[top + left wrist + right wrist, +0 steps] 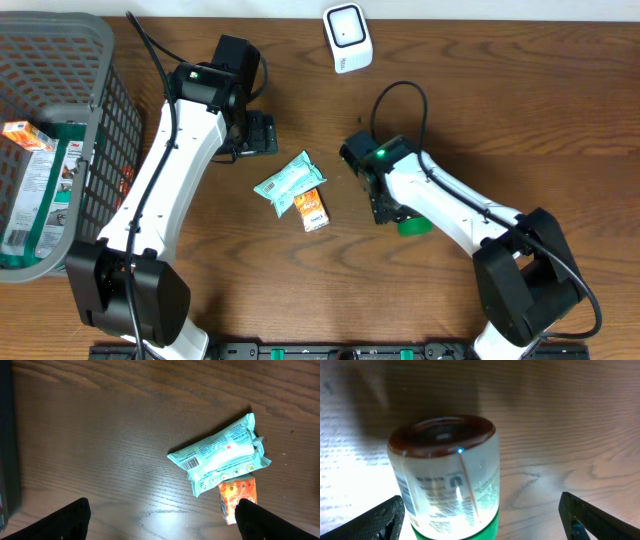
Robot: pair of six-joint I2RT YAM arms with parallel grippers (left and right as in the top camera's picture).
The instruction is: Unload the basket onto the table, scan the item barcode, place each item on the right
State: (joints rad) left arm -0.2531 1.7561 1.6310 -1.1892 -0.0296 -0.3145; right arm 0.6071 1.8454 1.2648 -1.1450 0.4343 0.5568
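The overhead camera looks straight down on the whole brown wooden table. The left wrist camera faces down from middle height and shares the mint-green plastic packet seen at overhead centre. The right wrist camera sits very near the clear green-ended jar.

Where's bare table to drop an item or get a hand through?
Free: the table on the far right, bordered by the scanner and the right arm, and the near strip below the packets. Crowded: the centre, with the teal packet, orange carton and bottle. The basket fills the left.
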